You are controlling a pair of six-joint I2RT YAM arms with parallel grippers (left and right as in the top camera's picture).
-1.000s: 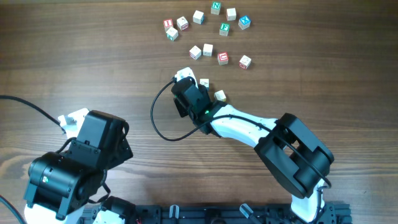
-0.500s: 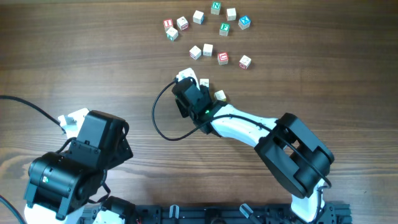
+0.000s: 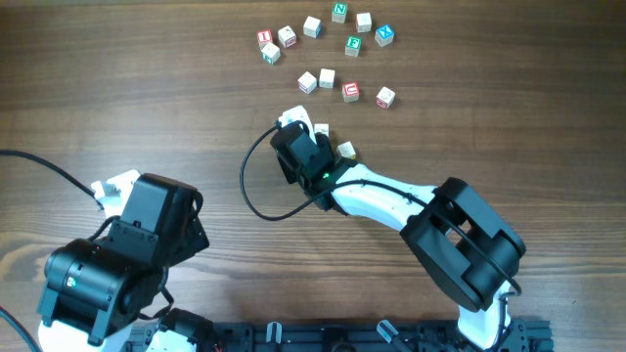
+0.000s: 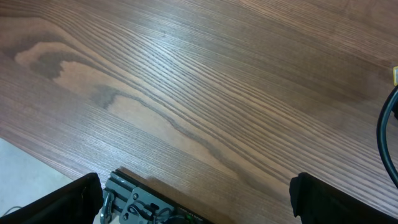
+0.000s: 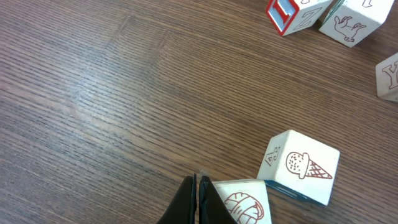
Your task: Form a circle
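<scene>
Several pale alphabet cubes lie loose at the table's far side, among them a red-lettered cube [image 3: 350,91] and a green-lettered one [image 3: 339,12]; no circle is formed. Two more cubes [image 3: 321,130] [image 3: 345,151] sit beside my right gripper [image 3: 290,119]. In the right wrist view my right gripper [image 5: 198,180] is shut on nothing, its right finger against a yarn-picture cube [image 5: 239,202]. An ice-cream-picture cube [image 5: 301,165] touches that one. My left gripper [image 4: 199,199] is open over bare wood, far from the cubes.
The left arm [image 3: 127,254] rests at the near left. The right arm [image 3: 460,240] reaches in from the near right, with a black cable [image 3: 245,191] looping to its left. A black rail [image 3: 333,337] runs along the near table edge.
My right gripper has edged very slightly to the right. The cubes and the left arm have not moved.
</scene>
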